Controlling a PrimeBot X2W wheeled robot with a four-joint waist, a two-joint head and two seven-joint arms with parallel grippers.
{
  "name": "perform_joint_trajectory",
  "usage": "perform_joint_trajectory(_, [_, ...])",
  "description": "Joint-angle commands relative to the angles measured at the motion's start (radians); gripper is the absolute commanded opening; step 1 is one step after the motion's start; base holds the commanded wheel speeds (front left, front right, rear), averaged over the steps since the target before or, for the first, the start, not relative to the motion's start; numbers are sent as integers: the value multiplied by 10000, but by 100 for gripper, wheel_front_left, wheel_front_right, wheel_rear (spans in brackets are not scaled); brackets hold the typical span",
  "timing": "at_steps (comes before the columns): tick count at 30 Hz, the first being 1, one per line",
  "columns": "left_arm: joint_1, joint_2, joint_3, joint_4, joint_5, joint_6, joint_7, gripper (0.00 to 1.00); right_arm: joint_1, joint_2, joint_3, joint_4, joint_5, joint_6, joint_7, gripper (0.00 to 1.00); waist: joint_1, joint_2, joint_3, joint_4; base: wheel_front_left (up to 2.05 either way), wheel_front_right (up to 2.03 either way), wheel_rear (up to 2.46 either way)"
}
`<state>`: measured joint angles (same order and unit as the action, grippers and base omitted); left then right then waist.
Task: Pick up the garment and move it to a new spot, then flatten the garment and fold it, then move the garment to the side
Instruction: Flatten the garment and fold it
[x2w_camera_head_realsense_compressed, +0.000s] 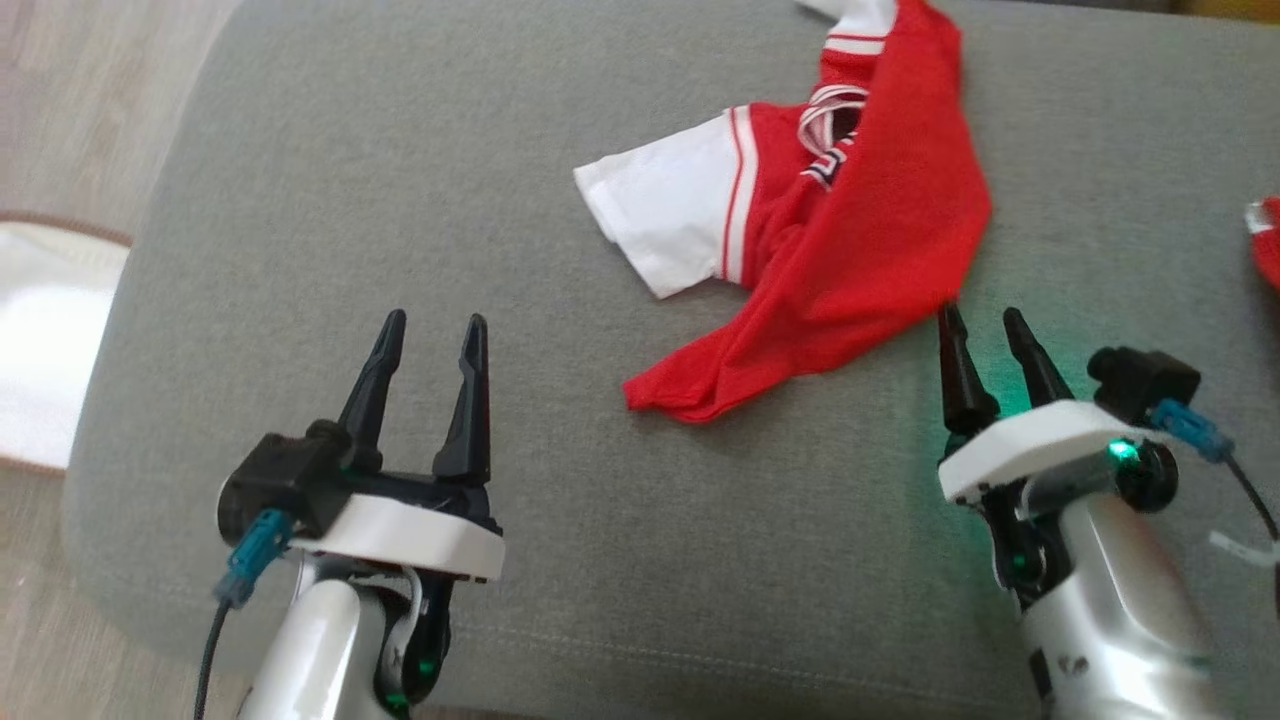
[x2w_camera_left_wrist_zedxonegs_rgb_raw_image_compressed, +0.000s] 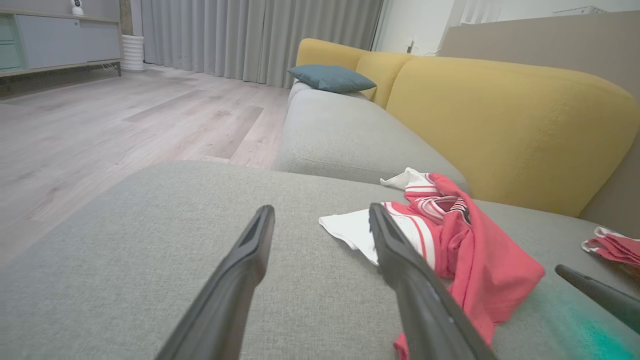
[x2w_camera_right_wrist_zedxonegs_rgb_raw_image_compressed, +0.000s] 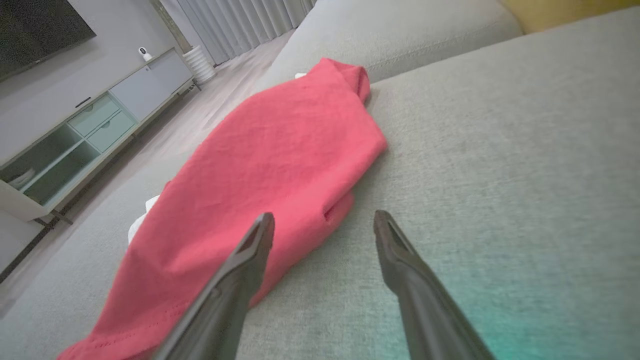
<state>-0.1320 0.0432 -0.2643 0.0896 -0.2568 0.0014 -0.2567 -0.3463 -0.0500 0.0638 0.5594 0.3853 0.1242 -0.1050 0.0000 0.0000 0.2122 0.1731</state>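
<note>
Could catch only the top red layer of the garment (x2w_camera_head_realsense_compressed: 820, 230) — crumpled on the grey sofa cushion (x2w_camera_head_realsense_compressed: 400, 200), just beside the wide, empty right pincer (x2w_camera_head_realsense_compressed: 978, 312) and well apart from the equally wide left pincer (x2w_camera_head_realsense_compressed: 436, 318) — and drag it doubled over, not flat.

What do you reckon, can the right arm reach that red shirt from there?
Probably yes. The right gripper is open, its fingertips right at the near edge of the red shirt on the grey cushion, with nothing between them.

living room — sofa (x2w_camera_left_wrist_zedxonegs_rgb_raw_image_compressed: 350, 130), curtains (x2w_camera_left_wrist_zedxonegs_rgb_raw_image_compressed: 250, 35), tv cabinet (x2w_camera_right_wrist_zedxonegs_rgb_raw_image_compressed: 100, 125)
</note>
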Motion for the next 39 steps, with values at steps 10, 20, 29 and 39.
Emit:
perform_joint_trajectory(10, [-504,70,360,-260,9,82,-51,100,-1846,-3,874,1946,783,65,-657,36,0,0,387,167,0,0,0])
perform_joint_trajectory(20, [-540,70,565,-200,-1,96,-51,100,-2532,-5,743,2784,-511,65,-1445,0,0,0,32,-362,0,0,0])
perform_joint_trajectory(29, [-289,70,600,-283,-187,195,-51,100,-2424,-1272,-813,1419,-2923,65,-918,0,0,0,-490,-712,0,0,0])
perform_joint_trajectory(39, [-384,70,422,-359,-343,249,-51,100,-2618,-2842,-1257,435,-4318,65,825,0,0,0,-339,-613,0,0,0])
